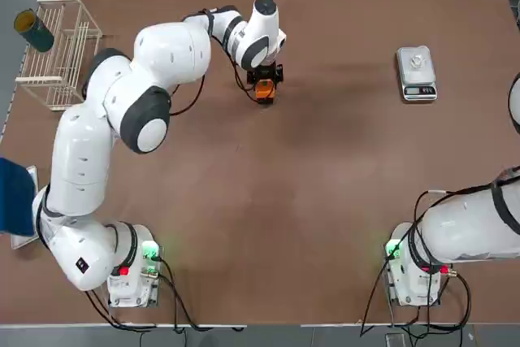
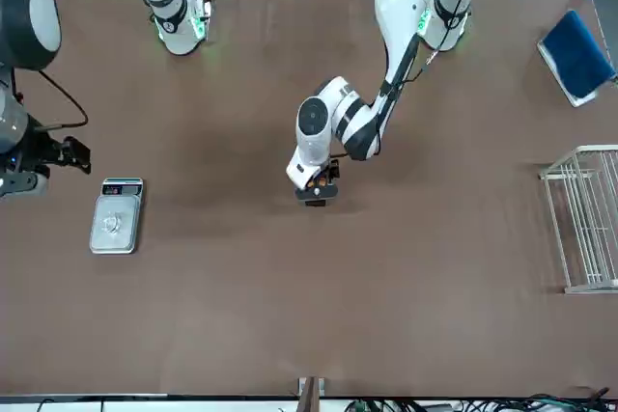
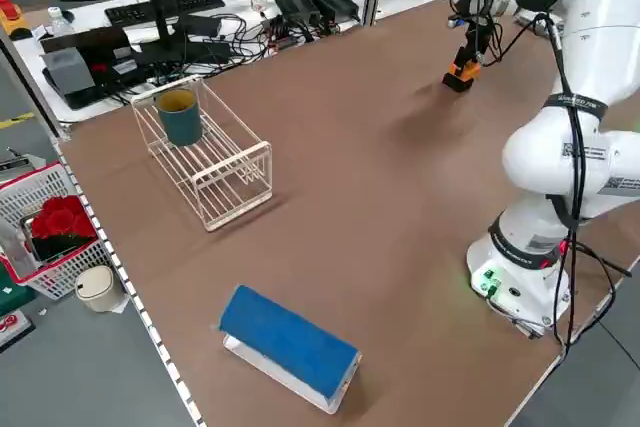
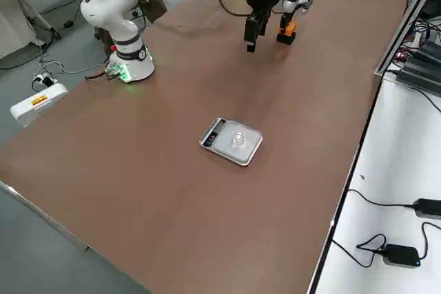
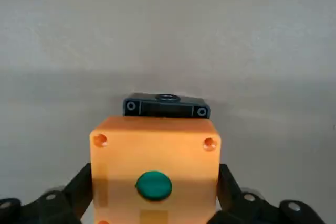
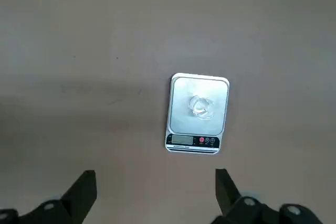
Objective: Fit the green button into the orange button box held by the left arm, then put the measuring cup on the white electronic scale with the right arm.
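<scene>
The orange button box [image 5: 155, 153] stands on the table with the green button [image 5: 154, 185] seated in its top face. My left gripper [image 1: 264, 85] is down over the box, and its dark fingers [image 5: 79, 192] stand close on either side of it, open. The clear measuring cup [image 6: 201, 106] sits upright on the silvery plate of the white electronic scale [image 6: 181, 90], at the table's far right [image 1: 404, 67]. My right gripper [image 6: 155, 195] hangs high above the table, back from the scale, open and empty; it shows at the left edge of the front view [image 2: 75, 154].
The orange box has a black base. A white wire rack [image 1: 57, 50] holding a teal cup [image 1: 32, 30] stands at the far left. A blue pad [image 1: 15, 197] lies at the left edge. Bare brown table separates box and scale.
</scene>
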{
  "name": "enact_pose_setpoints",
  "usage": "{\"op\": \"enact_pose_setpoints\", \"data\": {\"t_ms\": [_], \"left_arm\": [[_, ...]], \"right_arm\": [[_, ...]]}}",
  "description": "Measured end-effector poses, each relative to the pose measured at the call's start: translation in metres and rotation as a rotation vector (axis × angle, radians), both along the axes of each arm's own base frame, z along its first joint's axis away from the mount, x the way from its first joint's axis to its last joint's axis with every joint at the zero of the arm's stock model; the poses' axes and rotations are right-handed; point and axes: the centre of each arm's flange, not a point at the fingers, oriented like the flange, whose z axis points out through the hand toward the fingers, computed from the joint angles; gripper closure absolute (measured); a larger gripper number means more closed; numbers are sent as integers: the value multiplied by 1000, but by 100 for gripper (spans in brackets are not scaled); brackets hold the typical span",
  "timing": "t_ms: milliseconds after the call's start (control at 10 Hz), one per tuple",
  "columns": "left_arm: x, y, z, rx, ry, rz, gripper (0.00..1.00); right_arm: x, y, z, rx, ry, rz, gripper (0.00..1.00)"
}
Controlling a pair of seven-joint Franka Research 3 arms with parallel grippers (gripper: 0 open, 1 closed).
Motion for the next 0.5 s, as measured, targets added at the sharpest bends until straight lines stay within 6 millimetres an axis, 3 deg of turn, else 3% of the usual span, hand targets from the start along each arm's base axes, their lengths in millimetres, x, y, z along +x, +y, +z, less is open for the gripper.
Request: {"op": "enact_pose_setpoints", "data": {"t_ms": [200,500], "left_arm": [[0,0,0,0,0,0,1],[1,0,2,-5,-5,1,1]], "right_arm": [[-2,8,20,2,0,-25,0],[-5,11,34,47,0,-53,0]]}}
